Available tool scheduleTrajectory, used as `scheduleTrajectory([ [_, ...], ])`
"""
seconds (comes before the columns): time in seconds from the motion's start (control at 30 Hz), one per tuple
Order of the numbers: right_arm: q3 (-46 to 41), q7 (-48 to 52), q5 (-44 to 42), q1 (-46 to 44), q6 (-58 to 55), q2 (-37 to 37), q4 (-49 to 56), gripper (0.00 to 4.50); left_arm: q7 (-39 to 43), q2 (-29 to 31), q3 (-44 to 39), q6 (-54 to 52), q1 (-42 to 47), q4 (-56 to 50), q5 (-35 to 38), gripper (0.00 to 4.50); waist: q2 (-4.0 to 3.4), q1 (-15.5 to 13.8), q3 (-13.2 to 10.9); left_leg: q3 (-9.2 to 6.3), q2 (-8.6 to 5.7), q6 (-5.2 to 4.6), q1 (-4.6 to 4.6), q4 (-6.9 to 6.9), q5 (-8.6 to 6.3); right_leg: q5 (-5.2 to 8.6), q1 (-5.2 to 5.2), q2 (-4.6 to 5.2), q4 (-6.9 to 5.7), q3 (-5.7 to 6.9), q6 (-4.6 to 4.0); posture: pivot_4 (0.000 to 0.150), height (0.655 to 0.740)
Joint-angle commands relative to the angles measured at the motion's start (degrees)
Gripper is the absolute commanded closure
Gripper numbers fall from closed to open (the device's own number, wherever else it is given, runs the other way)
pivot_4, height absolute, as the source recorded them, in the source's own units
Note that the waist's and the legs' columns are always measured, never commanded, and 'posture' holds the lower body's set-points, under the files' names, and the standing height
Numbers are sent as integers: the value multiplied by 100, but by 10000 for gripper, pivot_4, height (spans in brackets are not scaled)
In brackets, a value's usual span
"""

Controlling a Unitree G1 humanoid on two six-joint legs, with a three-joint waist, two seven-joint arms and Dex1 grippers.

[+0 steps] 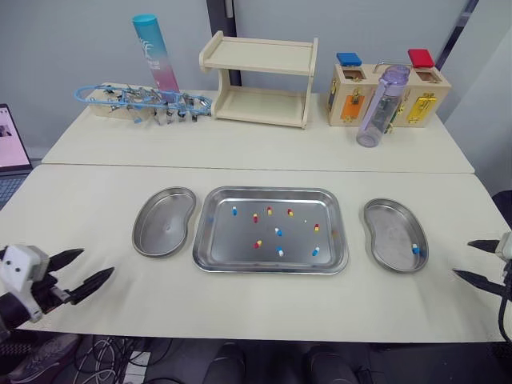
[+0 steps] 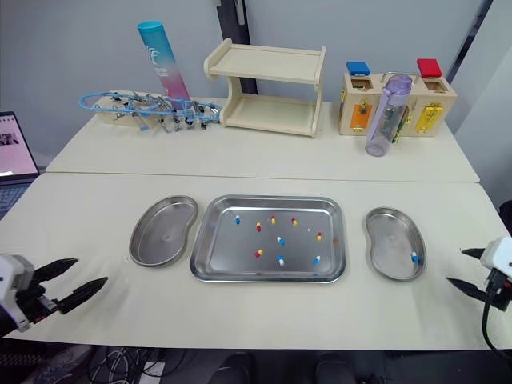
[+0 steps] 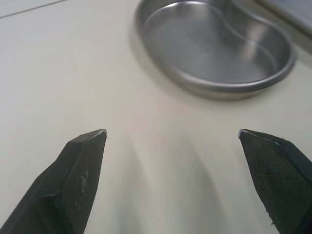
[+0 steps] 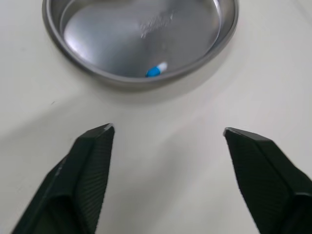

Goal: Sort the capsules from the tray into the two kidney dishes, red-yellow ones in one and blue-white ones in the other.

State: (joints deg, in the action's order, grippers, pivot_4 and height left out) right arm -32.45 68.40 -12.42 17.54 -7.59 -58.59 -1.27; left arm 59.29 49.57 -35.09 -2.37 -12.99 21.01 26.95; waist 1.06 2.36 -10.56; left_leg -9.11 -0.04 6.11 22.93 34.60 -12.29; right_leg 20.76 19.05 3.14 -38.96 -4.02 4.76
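Because light, smooth and quick to roll, pinch capsule [image 1: 278, 232] gently across its middle, with left gripper [image 1: 95, 263] and right gripper [image 1: 462, 258] now spread apart at front corners of table [image 1: 256, 312].

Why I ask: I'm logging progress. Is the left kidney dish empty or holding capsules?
Empty: the left kidney dish shows bare metal inside, no capsule; the right kidney dish holds one blue-white capsule.

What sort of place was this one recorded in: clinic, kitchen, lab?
Probably a robotics test room, not a clinic: the steel tray, left kidney dish and right kidney dish share plain tables with unrelated practice props, a wooden latch box and a small shelf, and a laptop sits at the edge.
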Motion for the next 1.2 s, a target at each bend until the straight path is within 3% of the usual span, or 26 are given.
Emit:
scheduleTrajectory([
  [0.03, -273, -42, -126, 139, -130, 6, 106, 157, -108, 71, -397, -25, -199, 106, 19, 0, 2, 14, -1, 0, 0, 0, 1, -2, 0, 0, 1, 0, 0, -1, 0, 1500, 7400],
  [0.47, -181, 53, -139, 430, -373, -52, 247, 157, -355, -157, -466, -263, -669, -469, 60, 0, 2, 50, -1, 2, 2, 1, -1, -3, 0, 0, 0, 0, 0, -1, 0, 1500, 7400],
  [0.77, -241, 223, -127, 625, -509, -96, 290, 157, -524, -618, -421, -867, -954, -1822, 457, 0, 3, 41, -1, 3, 3, 1, 0, -2, 0, 0, -1, 0, 0, -1, 0, 1500, 7400],
  [1.03, -408, 202, -151, 885, -135, 73, 223, 157, -479, -1480, 729, -1051, -1448, -4212, 770, 0, 6, -16, -2, 11, 3, 2, 0, 5, 0, 0, -4, 2, 2, -8, 0, 1500, 7400],
  [1.2, -549, 256, -269, 1018, -211, 91, 422, 157, -892, -1912, 1526, -1083, -1158, -4504, 535, 0, 6, -26, -1, 14, 2, 1, -1, 8, -1, 0, -5, 1, 3, -10, 1, 1500, 7400],
])
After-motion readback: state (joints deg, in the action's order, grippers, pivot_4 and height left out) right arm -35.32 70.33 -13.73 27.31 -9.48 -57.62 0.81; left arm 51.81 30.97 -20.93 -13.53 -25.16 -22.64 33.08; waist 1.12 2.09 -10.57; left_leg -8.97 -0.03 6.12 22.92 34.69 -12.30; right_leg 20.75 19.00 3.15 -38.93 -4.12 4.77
